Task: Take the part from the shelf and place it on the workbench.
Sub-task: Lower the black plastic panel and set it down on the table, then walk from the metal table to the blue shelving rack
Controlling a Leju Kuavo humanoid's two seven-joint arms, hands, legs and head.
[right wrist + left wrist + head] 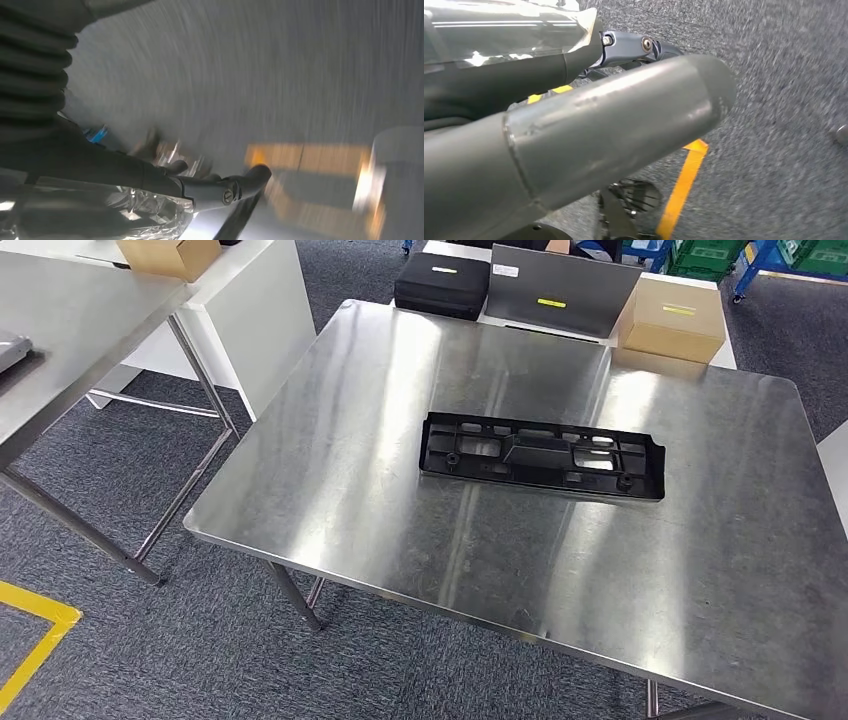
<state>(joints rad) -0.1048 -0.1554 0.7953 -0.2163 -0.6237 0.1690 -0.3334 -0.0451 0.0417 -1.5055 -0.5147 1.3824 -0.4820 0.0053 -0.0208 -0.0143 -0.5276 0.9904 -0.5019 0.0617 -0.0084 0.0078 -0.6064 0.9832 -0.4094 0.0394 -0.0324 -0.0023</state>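
Part [541, 455] lies flat mid tabletop [400, 530], nothing touching it. We see left hand [589, 135] and right hand [150, 175] over carpet, both holding nothing; finger spread we cannot tell.

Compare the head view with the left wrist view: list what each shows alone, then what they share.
Head view alone: the black plastic part lying flat on the steel workbench, with cardboard boxes and a black case behind it. Left wrist view alone: the left hand, its thick grey thumb close to the lens. Both: grey carpet with yellow floor tape.
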